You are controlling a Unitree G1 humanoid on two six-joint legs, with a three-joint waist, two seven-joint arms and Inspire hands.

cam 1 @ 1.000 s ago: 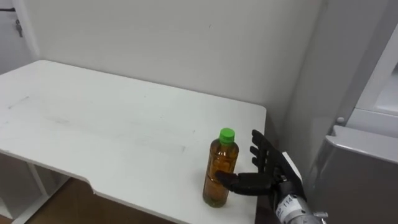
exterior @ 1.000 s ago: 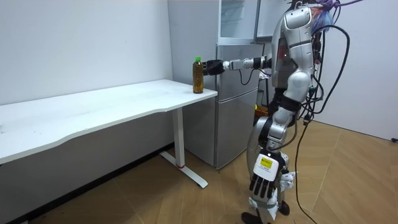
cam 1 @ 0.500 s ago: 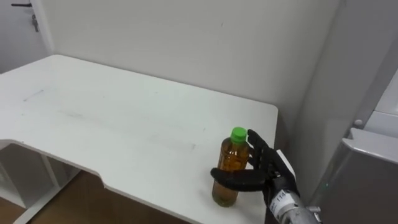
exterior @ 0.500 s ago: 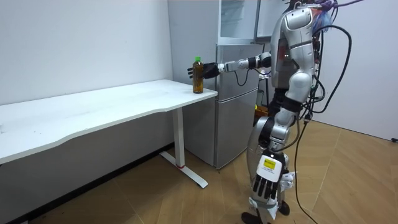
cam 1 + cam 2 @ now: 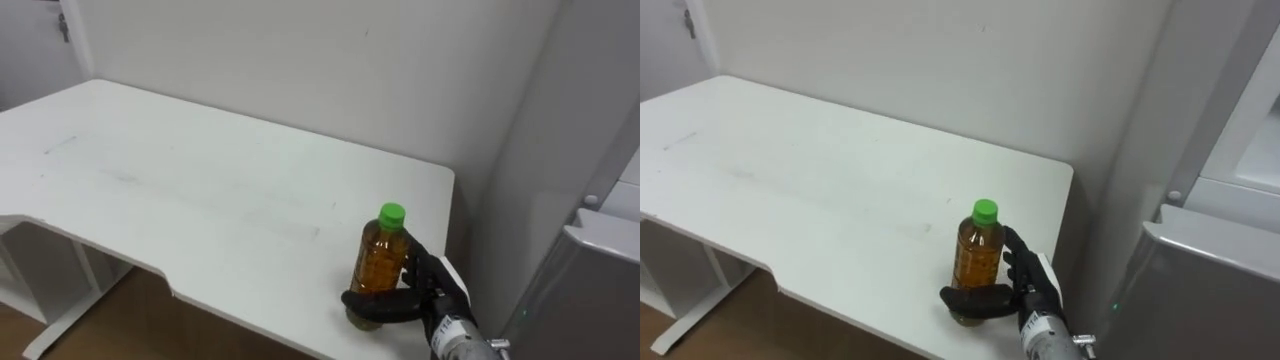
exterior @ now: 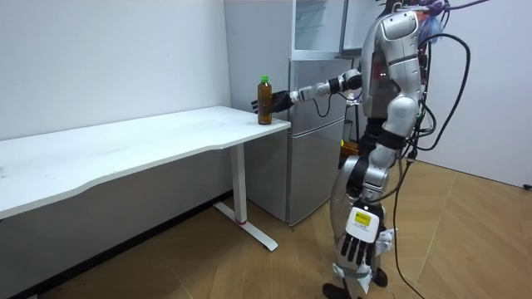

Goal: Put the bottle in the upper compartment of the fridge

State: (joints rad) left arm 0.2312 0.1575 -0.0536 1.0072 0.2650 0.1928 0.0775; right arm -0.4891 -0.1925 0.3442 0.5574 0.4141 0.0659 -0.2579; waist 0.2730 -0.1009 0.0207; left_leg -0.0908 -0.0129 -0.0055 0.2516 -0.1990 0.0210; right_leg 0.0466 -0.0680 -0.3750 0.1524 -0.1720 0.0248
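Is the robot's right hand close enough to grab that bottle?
Likely yes: the right hand is at the bottle on the table, thumb curled across its lower front, fingers behind it. Nothing stands between. The left hand hangs low.

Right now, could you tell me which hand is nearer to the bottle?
The right. The right hand is open round the middle of the bottle on the table; the left hand hangs open at the robot's side, far off.

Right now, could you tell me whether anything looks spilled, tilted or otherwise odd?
Nothing stands out: the bottle stands upright on the table, green cap on, nothing spilled, fingers of the right hand open behind its middle.
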